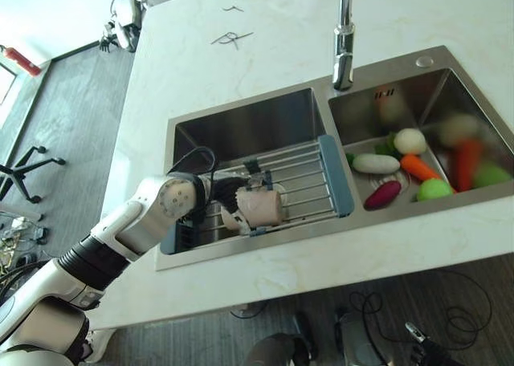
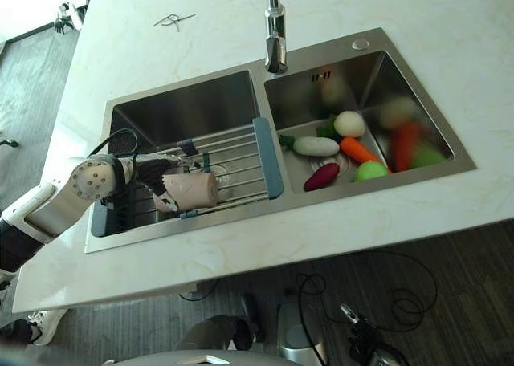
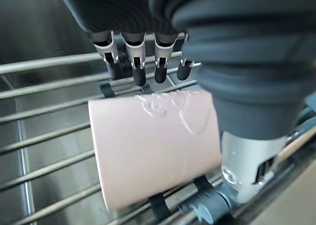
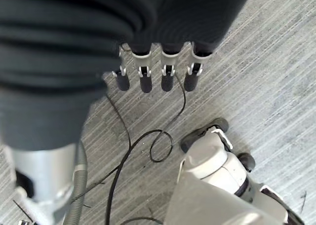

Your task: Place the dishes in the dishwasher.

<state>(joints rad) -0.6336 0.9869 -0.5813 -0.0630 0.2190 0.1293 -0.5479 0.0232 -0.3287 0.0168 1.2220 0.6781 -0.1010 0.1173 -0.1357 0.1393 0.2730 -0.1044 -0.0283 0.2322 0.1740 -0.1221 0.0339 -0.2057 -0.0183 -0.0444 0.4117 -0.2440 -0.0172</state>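
One pink cup lies on its side on the sink's wire rack, my left hand beside it. Left wrist view: my fingers hang straight above it, released. Right wrist view: my right hand hangs relaxed over the floor.

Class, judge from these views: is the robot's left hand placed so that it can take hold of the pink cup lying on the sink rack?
Probably yes. The left hand hangs open right over the pink cup, which lies on its side on the rack, fingers on one side and thumb on the other, with nothing between them.
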